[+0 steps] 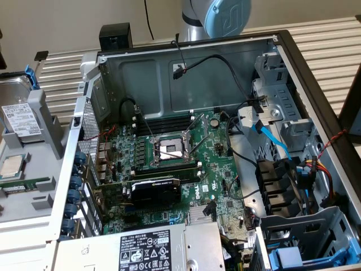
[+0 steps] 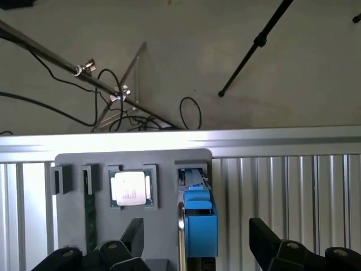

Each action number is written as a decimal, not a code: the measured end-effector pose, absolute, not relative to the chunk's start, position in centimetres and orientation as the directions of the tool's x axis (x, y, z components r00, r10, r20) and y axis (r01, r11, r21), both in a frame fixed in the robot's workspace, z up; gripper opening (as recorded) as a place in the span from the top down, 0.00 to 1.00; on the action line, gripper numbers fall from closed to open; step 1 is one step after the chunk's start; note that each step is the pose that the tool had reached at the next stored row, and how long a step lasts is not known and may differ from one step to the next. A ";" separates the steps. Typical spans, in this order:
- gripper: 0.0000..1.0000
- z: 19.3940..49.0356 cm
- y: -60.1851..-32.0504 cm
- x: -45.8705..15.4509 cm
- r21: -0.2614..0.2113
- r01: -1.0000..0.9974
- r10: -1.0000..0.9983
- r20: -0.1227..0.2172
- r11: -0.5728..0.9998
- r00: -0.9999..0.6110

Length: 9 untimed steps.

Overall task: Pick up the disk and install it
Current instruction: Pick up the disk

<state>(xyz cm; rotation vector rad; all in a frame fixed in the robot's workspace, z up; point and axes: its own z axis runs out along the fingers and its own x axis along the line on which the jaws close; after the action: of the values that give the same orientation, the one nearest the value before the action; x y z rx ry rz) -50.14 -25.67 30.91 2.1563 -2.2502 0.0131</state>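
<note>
Wrist view: your gripper (image 2: 196,223) stands spread wide, empty.
Disk (image 2: 200,228): on edge in the grey holder (image 2: 73,226), framed between your fingers (image 2: 131,240), not gripped.
CPU chip (image 2: 130,188): beside it.

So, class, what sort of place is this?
Likely a robotics workbench for computer assembly: an open PC case with bare motherboard, a grey tray holding the disk and a CPU chip, plus a robot arm.

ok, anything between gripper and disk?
Nothing visible. The open gripper lines up on the disk, a finger to each side of its blue carrier; the CPU chip sits in the neighbouring slot, off the path.
</note>
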 end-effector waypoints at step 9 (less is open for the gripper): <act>0.17 30.2 -25.8 -50.1 0.019 -1.000 -1.000 0.012 0.007 -0.007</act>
<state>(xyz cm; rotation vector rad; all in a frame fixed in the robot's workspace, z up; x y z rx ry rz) -50.14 -25.75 30.17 2.1984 -2.2135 -0.0068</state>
